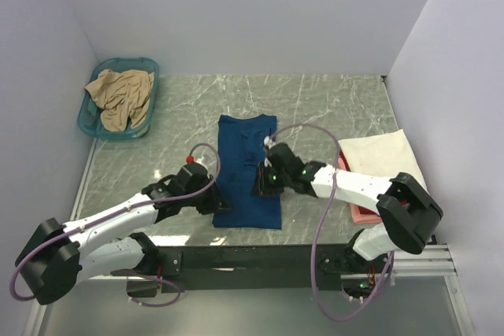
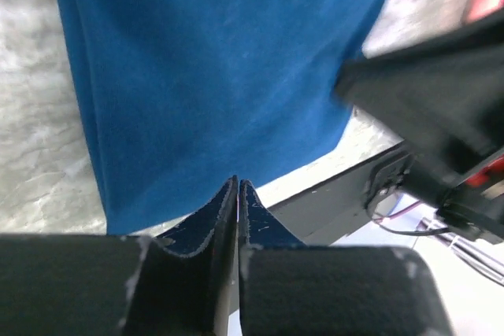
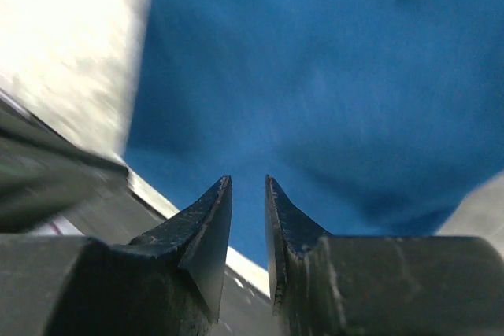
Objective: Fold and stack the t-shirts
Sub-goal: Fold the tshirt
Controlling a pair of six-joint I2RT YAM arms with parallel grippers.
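Note:
The dark blue t-shirt (image 1: 246, 171) lies folded into a long strip in the middle of the table. My left gripper (image 1: 223, 208) is at its near left edge. In the left wrist view the jaws (image 2: 238, 182) are pressed together right at the hem of the blue cloth (image 2: 213, 76). My right gripper (image 1: 262, 184) sits over the strip's right edge. Its jaws (image 3: 248, 180) stand slightly apart, with nothing between them and the blue shirt (image 3: 331, 76) beyond. A cream-white t-shirt (image 1: 378, 155) lies folded at the right on a pink one (image 1: 360, 212). A tan t-shirt (image 1: 120, 98) is crumpled in the basket.
The teal plastic basket (image 1: 147, 64) stands at the back left corner. White walls close in the left, back and right sides. A black rail (image 1: 260, 257) with the arm bases runs along the near edge, close to the blue shirt's hem.

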